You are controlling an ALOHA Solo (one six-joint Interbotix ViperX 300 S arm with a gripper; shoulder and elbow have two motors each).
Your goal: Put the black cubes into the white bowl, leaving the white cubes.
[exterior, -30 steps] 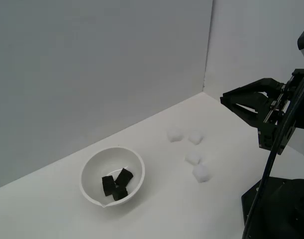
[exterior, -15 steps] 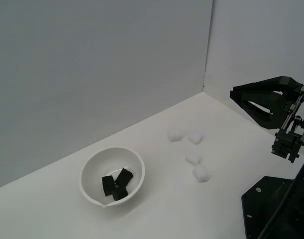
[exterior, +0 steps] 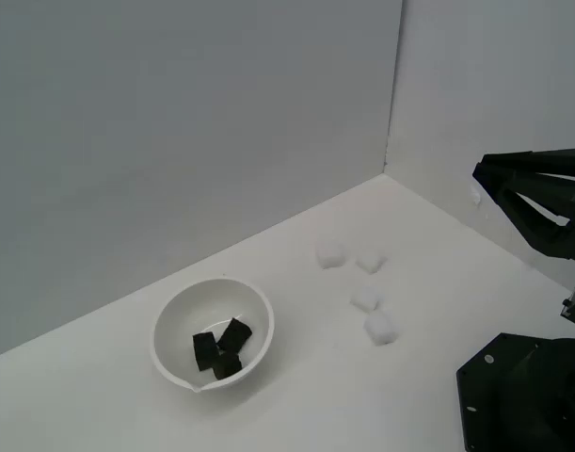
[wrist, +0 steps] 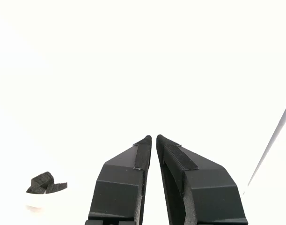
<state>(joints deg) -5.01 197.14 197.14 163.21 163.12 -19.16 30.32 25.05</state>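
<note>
Black cubes (exterior: 220,347) sit in the bowl (exterior: 172,312); white cubes (exterior: 379,327) lie mid-frame on the tabletop (exterior: 99,395), so the claw (wrist: 153,138), pressed together, hangs empty at the right edge.

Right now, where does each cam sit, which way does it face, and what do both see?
Exterior view: off the arm, raised, looking down at the white bowl, three black cubes inside, four white cubes beyond; gripper at its right edge.
Wrist view: on the wrist, looking along the gripper, jaws nearly closed, empty.
Shared: bowl with black cubes, gripper.
</note>
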